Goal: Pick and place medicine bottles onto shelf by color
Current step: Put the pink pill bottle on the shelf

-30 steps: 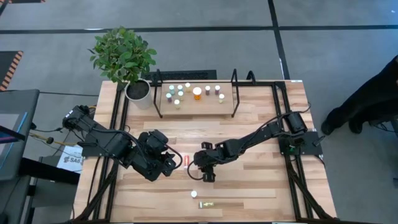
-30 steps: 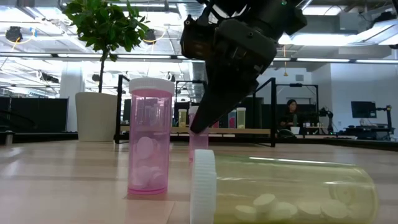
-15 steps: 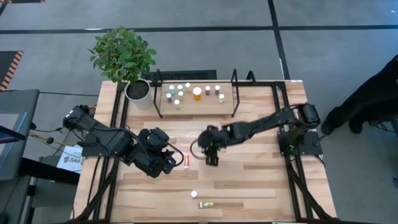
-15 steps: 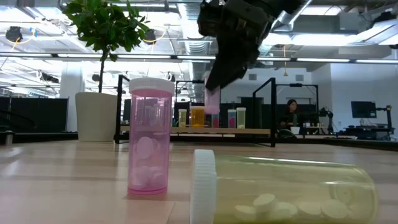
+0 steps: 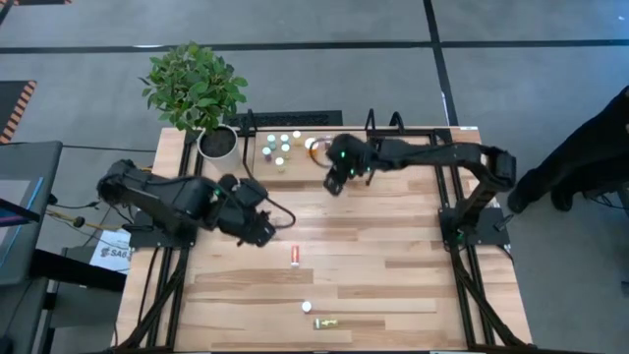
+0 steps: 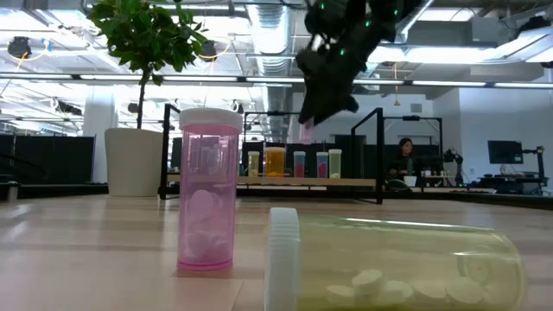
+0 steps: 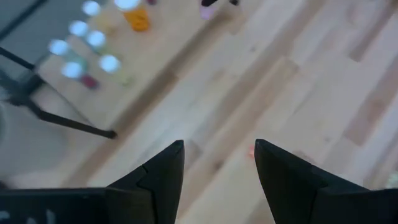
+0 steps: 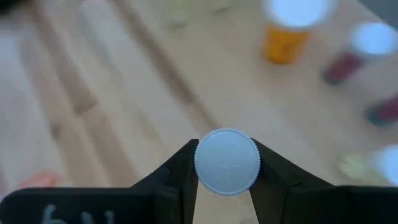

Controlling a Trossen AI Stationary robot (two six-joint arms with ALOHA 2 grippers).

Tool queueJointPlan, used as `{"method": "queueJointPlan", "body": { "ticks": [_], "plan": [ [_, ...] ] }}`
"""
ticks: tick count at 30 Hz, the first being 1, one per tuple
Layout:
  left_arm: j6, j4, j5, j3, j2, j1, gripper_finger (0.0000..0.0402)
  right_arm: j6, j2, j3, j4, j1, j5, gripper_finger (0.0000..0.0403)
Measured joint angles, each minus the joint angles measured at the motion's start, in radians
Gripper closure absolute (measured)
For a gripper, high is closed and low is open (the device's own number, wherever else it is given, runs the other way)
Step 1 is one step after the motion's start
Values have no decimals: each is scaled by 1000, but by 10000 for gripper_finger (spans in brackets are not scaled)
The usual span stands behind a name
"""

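My right gripper (image 5: 335, 181) hangs over the near edge of the shelf (image 5: 300, 170), shut on a small pink bottle (image 6: 306, 131) with a white cap (image 8: 227, 162). Several bottles stand on the shelf, the big orange one (image 5: 312, 146) among them. A red bottle (image 5: 295, 256) lies on the table. A pink bottle (image 6: 207, 192) stands upright near the front edge, and a yellow one (image 6: 389, 268) lies on its side beside it. My left gripper (image 5: 261, 231) hovers open left of centre, with nothing between its fingers (image 7: 158, 174). My right gripper pinches the pink bottle between its two fingers, which press on opposite sides of the white cap (image 8: 200, 165). The fingers slant downward toward the shelf. The bottle is lifted clear of the table, and its pink body (image 6: 307, 133) shows just below the fingertips.
A potted plant (image 5: 200, 93) stands at the far left corner beside the shelf's black end loop (image 5: 248, 147). A person (image 5: 580, 147) stands beyond the table's right side. Bare planks lie between the shelf and the red bottle.
My right gripper has risen from the table's middle and swung toward the far edge to the shelf, carrying the pink bottle lifted clear. My left gripper has moved a little toward the far edge and rolled, still open.
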Motion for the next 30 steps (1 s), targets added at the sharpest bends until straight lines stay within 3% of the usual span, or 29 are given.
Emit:
{"method": "queueJointPlan", "body": {
  "ticks": [7,16,30],
  "plan": [
    [138,-39,-44,0,-62,101,219,125,17,-1,24,-74,74,269],
    [276,-3,-47,0,-77,215,219,113,67,-1,63,-70,112,267],
    [286,83,-21,0,-76,328,219,100,117,2,125,-70,188,268]
  ]
}}
